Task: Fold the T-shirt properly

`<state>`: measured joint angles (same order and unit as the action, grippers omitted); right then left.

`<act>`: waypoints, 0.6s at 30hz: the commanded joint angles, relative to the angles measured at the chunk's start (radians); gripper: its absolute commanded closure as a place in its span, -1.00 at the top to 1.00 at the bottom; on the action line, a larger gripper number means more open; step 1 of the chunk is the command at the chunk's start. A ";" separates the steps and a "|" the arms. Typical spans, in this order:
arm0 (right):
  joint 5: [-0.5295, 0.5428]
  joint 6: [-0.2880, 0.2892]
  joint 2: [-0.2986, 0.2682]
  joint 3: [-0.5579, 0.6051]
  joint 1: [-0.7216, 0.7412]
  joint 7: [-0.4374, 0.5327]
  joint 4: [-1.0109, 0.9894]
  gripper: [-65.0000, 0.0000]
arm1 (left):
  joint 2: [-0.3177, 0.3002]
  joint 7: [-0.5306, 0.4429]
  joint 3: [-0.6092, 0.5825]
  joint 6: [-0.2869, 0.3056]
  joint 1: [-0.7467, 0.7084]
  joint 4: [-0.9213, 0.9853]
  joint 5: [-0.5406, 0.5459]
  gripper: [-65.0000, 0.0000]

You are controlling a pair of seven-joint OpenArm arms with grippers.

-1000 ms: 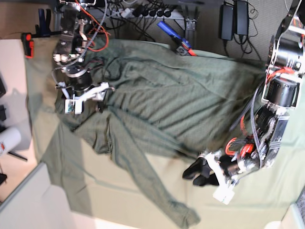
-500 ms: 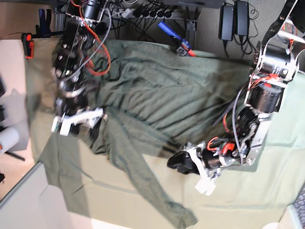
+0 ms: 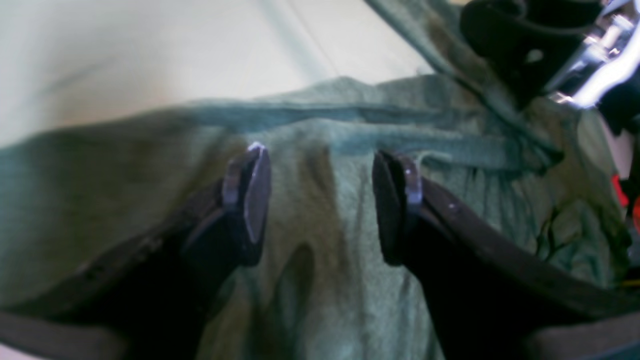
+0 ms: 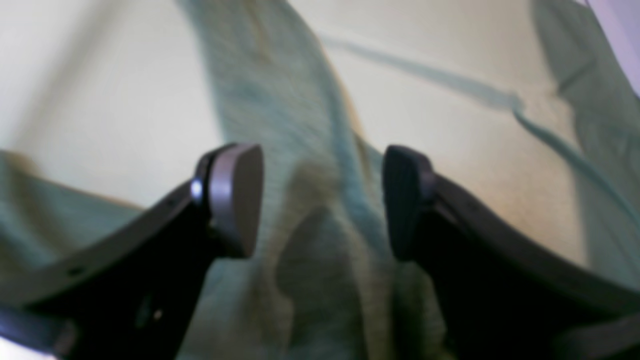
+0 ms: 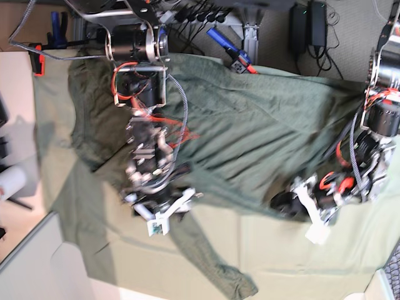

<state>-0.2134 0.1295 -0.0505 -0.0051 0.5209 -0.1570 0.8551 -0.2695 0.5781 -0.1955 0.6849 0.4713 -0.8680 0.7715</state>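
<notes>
The dark olive T-shirt [image 5: 250, 125] lies wrinkled and spread across the pale green table cloth [image 5: 281, 256], one long sleeve [image 5: 212, 262] trailing toward the front edge. My right gripper [image 5: 164, 212] hangs open over that sleeve where it leaves the body. In the right wrist view the right gripper [image 4: 322, 200] straddles a ridge of the sleeve [image 4: 280, 100] without pinching it. My left gripper [image 5: 286, 203] is open at the shirt's lower edge. In the left wrist view the left gripper [image 3: 322, 200] stands over the fabric just behind the hemmed edge [image 3: 350, 112].
Cables, power adapters [image 5: 306, 25] and a blue-and-red tool [image 5: 228, 50] crowd the back edge. A red clamp [image 5: 39, 56] grips the far left corner, and a white roll [image 5: 12, 181] lies off the table's left side. The other arm's dark hardware [image 3: 525, 45] shows top right.
The right arm swung from the shirt's far left part down to the sleeve near the middle front. The left arm pulled back rightward along the shirt's lower edge. Both grippers stayed open.
</notes>
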 commanded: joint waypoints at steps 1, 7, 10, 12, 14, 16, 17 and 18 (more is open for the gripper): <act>-0.019 -0.023 -0.002 0.001 0.051 0.038 -0.016 0.15 | -0.014 -0.017 0.004 0.013 0.032 -0.031 0.028 0.10; -0.023 -0.025 0.001 0.001 0.069 0.043 -0.079 0.15 | -0.038 -0.017 0.004 0.013 0.033 -0.069 0.040 0.10; 0.037 -0.021 0.002 0.001 0.069 0.044 -0.071 0.15 | -0.035 -0.020 0.004 0.013 0.032 -0.069 0.040 0.10; 0.046 -0.020 0.007 0.001 0.069 0.044 -0.051 0.15 | -0.035 -0.020 0.004 0.013 0.032 -0.069 0.040 0.10; 0.046 -0.016 0.018 0.001 0.069 0.044 -0.039 0.15 | -0.035 -0.020 0.004 0.013 0.032 -0.069 0.039 0.10; 0.045 -0.001 0.033 0.001 0.069 0.044 -0.039 0.15 | -0.035 -0.020 0.004 0.013 0.032 -0.069 0.040 0.10; 0.045 0.006 0.041 0.001 0.069 0.044 -0.039 0.15 | -0.035 -0.020 0.004 0.013 0.032 -0.069 0.040 0.10; 0.045 0.008 0.049 0.001 0.068 0.044 -0.042 0.15 | -0.035 -0.020 0.004 0.013 0.032 -0.069 0.039 0.10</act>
<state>-0.1722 0.1318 -0.0040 -0.0040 0.5579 -0.1387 0.7963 -0.2993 0.5785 -0.1955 0.6849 0.4736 -0.9180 0.7906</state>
